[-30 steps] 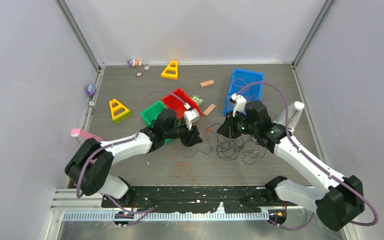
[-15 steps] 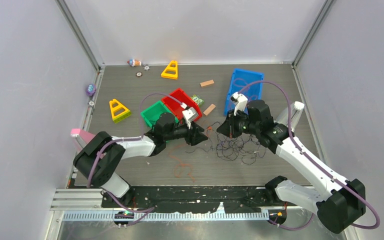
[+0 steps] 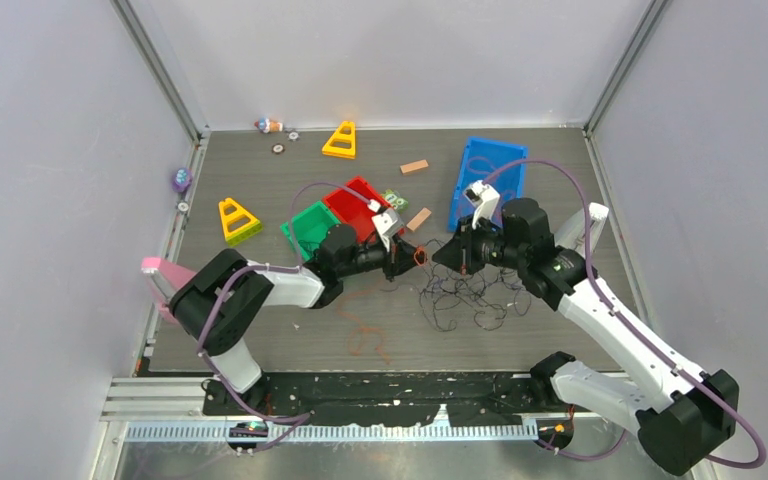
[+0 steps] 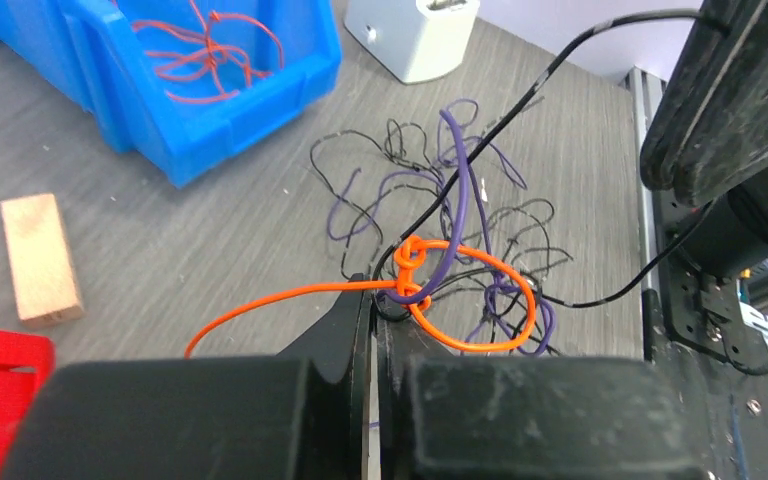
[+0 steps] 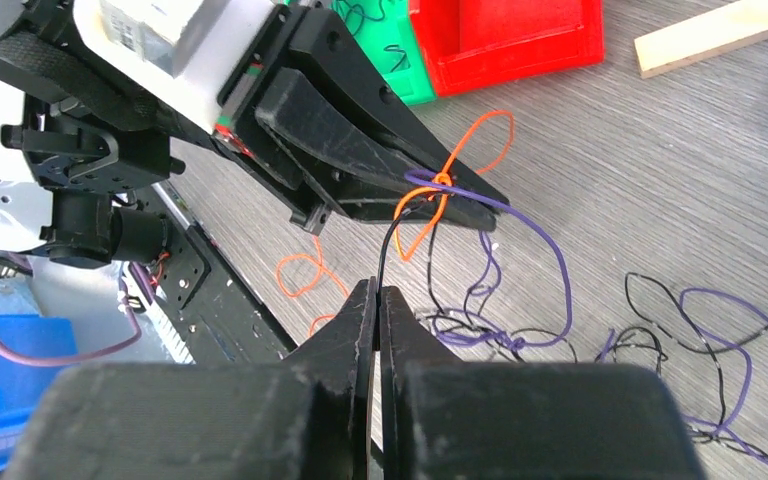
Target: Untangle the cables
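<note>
At centre, left end effector [image 4: 372, 305], closed, pinches orange cable [image 4: 412, 254].

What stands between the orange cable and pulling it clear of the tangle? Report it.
A purple cable threads through the loop of the orange cable at its knot, just ahead of the left gripper; a black cable crosses there too.

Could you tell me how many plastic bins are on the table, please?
3: the green bin left of centre, the red bin right beside it, the blue bin further right. None seems hidden.
</note>
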Action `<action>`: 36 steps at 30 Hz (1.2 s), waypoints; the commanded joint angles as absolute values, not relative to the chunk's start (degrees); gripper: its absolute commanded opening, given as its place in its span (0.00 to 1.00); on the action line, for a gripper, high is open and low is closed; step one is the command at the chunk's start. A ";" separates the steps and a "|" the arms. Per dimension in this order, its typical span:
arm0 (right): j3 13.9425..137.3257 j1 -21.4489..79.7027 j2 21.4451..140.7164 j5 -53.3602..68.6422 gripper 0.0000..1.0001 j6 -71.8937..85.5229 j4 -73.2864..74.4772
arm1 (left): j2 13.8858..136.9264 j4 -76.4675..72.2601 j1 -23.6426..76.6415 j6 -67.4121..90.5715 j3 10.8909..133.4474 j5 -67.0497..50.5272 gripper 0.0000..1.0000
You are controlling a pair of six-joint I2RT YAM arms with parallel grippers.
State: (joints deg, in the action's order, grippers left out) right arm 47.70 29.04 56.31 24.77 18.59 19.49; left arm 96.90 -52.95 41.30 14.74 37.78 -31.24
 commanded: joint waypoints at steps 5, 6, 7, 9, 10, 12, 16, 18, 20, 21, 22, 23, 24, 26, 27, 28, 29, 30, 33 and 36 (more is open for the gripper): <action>48.48 27.92 52.06 9.51 0.05 18.39 26.92 | 87.78 -52.83 38.05 13.80 32.84 -18.90 0.00; 48.00 27.44 51.38 4.49 0.05 18.70 27.74 | 86.18 -48.48 36.63 14.44 33.05 -18.30 0.00; 47.49 27.21 51.13 -0.94 0.05 19.02 29.35 | 84.89 -45.61 35.27 14.70 32.71 -18.34 0.00; 46.40 26.30 49.85 -7.65 0.05 20.16 30.95 | 81.74 -43.28 32.44 15.14 30.50 -17.61 0.00; 45.92 25.69 48.98 -9.36 0.05 20.91 31.25 | 79.38 -42.46 31.26 15.46 29.13 -16.60 0.00; 44.50 24.81 47.73 -13.54 0.05 21.85 31.67 | 76.00 -38.63 28.35 16.41 27.85 -14.67 0.00; 42.83 23.52 47.59 -19.24 0.05 24.41 33.21 | 70.10 -28.33 24.25 16.07 28.53 -11.76 0.00; 42.70 23.06 48.48 -22.36 0.05 26.07 34.61 | 67.06 -25.07 23.52 15.73 28.40 -8.76 0.00; 42.83 22.75 49.40 -26.44 0.05 28.54 36.38 | 63.79 -22.19 22.94 15.75 27.97 -5.27 0.00; 42.79 22.34 49.77 -28.87 0.05 30.10 36.87 | 62.02 -21.18 22.48 15.81 27.68 -3.69 0.00; 42.71 22.20 49.85 -30.99 0.05 30.82 37.85 | 60.29 -20.49 22.05 15.92 27.02 -2.07 0.00; 42.58 21.83 49.97 -32.19 0.05 32.62 38.39 | 58.28 -19.60 21.64 15.98 26.49 -0.80 0.00; 42.52 21.59 49.90 -34.88 0.05 33.71 39.88 | 56.27 -18.95 21.16 15.87 25.94 1.15 0.00; 42.49 20.60 49.85 -38.58 0.05 38.11 42.23 | 51.90 -16.94 20.29 15.01 25.08 4.43 0.00; 42.43 19.76 49.64 -39.64 0.05 39.09 43.04 | 50.12 -15.80 19.71 14.73 24.79 5.65 0.00; 42.42 19.24 49.52 -41.73 0.05 41.37 44.49 | 48.33 -14.72 19.11 14.56 24.57 6.70 0.00; 42.35 18.21 48.96 -42.75 0.05 42.39 45.32 | 46.64 -13.13 18.41 14.47 24.25 7.51 0.00; 42.07 17.68 48.12 -44.24 0.05 44.00 46.31 | 45.22 -12.03 17.77 14.23 24.06 8.10 0.00; 41.31 15.46 45.60 -47.34 0.05 47.50 47.95 | 41.32 -8.72 15.76 13.70 23.80 9.83 0.00; 40.64 14.72 41.59 -52.01 0.05 50.51 49.50 | 37.43 -6.93 13.98 13.97 23.16 10.55 0.00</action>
